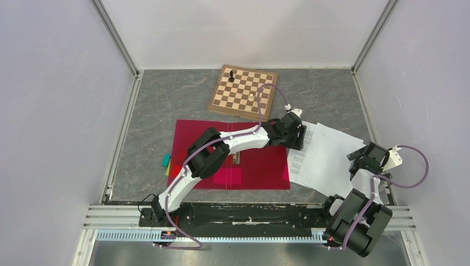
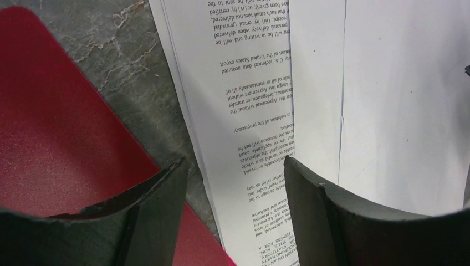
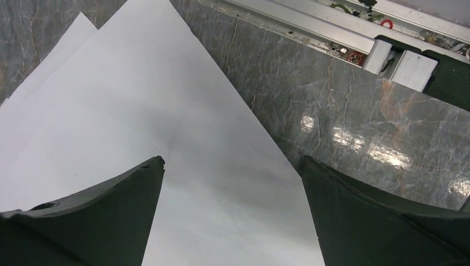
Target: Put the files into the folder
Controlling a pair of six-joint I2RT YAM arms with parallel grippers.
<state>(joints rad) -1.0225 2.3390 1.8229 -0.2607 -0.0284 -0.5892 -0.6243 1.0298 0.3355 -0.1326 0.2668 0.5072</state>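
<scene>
Overhead, you see the folder (image 1: 260, 166) open at the near-middle of the bench (image 1: 166, 94); the files (image 1: 327, 158) lie outside it toward the near right corner. Only your left wrist view shows a narrowing strip of bare bench between them; the left gripper (image 2: 234, 160) hangs spread over their printed text; the right gripper (image 3: 233, 158), also spread, straddles the sheets' right edge.

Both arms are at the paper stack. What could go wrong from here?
1. The files lie fanned, with their edges offset. The left end effector, jaws open over the printed edge, may catch only some sheets.
2. The sheets lie flat on the table, so a pinch might crumple them instead of lifting them.
3. The folder edge sits right beside the stack, so sheets dragged towards it could snag there.
</scene>
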